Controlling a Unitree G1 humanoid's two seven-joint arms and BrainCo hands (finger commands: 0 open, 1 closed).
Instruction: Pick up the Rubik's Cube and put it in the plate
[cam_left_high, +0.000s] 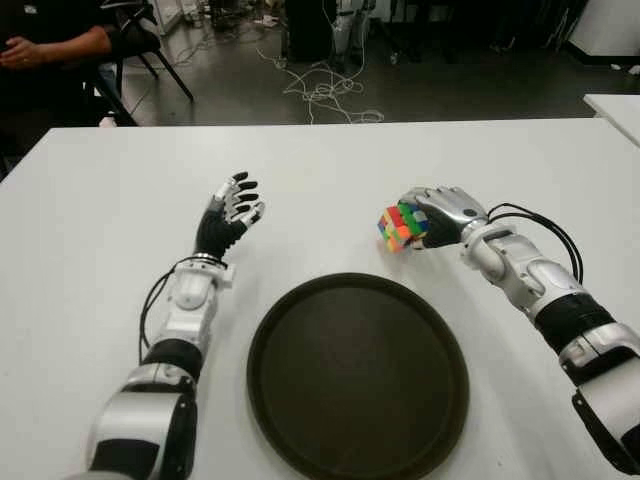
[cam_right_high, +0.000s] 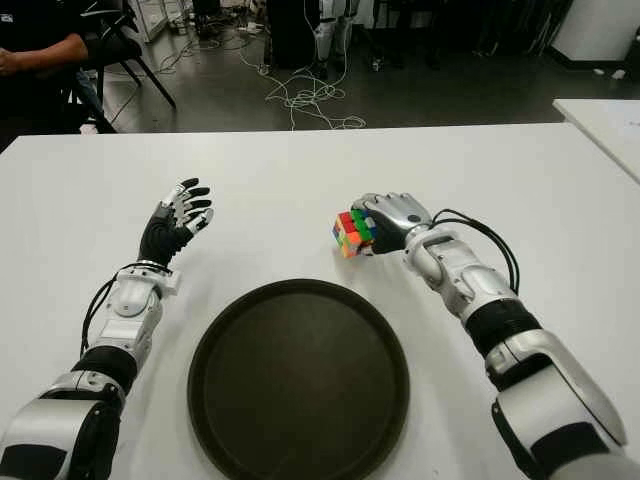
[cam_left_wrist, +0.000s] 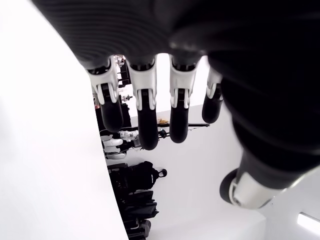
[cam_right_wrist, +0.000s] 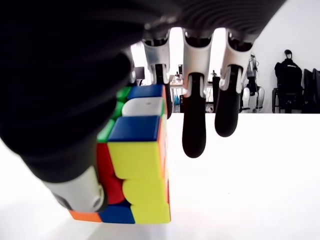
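Note:
The Rubik's Cube (cam_left_high: 401, 227) is just beyond the upper right rim of the dark round plate (cam_left_high: 358, 385) on the white table (cam_left_high: 90, 230). My right hand (cam_left_high: 432, 218) reaches it from the right. In the right wrist view the thumb and index finger press against the Rubik's Cube (cam_right_wrist: 135, 165), while the other fingers (cam_right_wrist: 194, 135) hang straight beside it. I cannot tell whether the cube touches the table. My left hand (cam_left_high: 232, 212) shows left of the plate, open with fingers spread and nothing in it.
A person's arm (cam_left_high: 50, 45) and a chair show at the back left beyond the table. Cables (cam_left_high: 320, 90) lie on the floor behind the far edge. A second white table corner (cam_left_high: 618, 108) stands at the right.

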